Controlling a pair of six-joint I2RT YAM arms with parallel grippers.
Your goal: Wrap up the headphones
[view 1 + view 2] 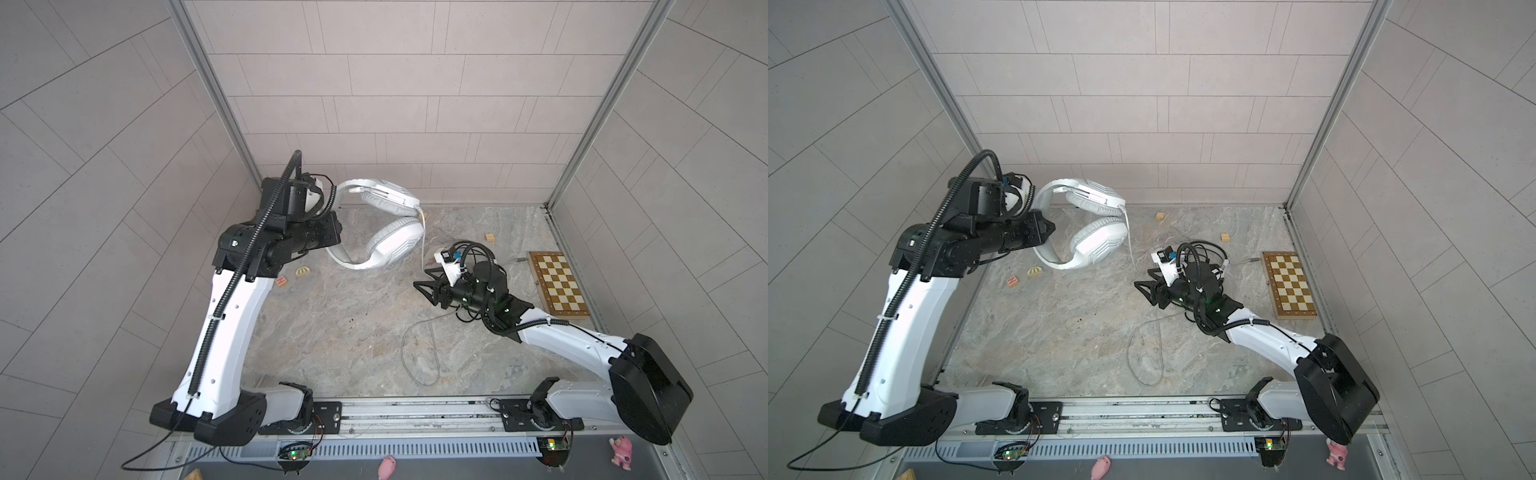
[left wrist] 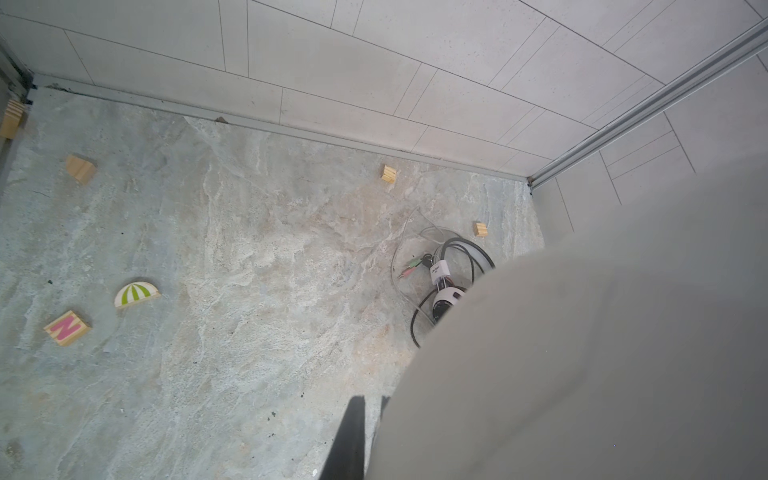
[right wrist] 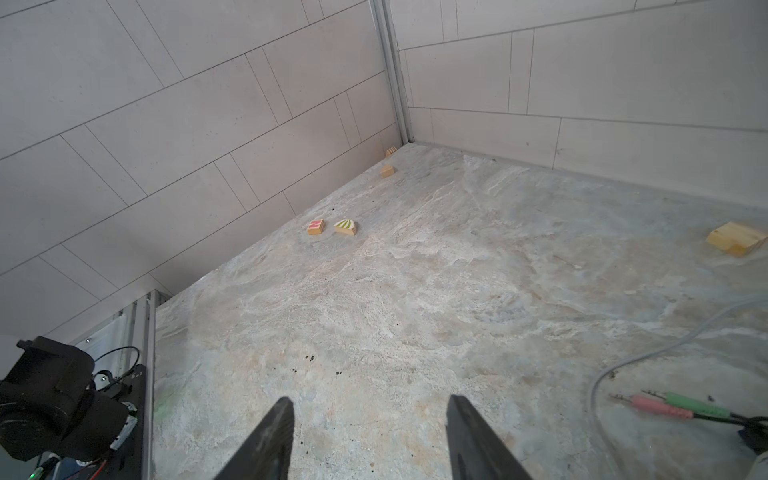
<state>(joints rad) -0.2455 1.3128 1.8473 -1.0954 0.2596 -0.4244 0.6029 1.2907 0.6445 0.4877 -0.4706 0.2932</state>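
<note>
The white headphones [image 1: 386, 232] [image 1: 1096, 245] hang above the table at the back left, my left gripper [image 1: 334, 243] [image 1: 1045, 239] shut on their headband. In the left wrist view they are a blurred grey mass [image 2: 582, 332] hiding most of the left gripper [image 2: 370, 405]. Their grey cable [image 1: 419, 353] [image 1: 1144, 357] drops from an ear cup and loops on the table. The black-and-white headphones [image 2: 446, 299] lie with coiled black cable [image 2: 469, 253] under my right arm; their pink and green plugs [image 3: 665, 405] show. My right gripper [image 1: 424, 286] [image 1: 1144, 289] [image 3: 368, 405] stands open and empty over bare table.
A wooden chessboard [image 1: 559, 284] lies at the right wall. Small wooden blocks [image 1: 490, 237] sit near the back, a lettered block [image 1: 281, 281] and a striped half-round [image 1: 302, 272] at the left. Pink toys [image 1: 386, 467] lie past the front rail. Tiled walls close three sides.
</note>
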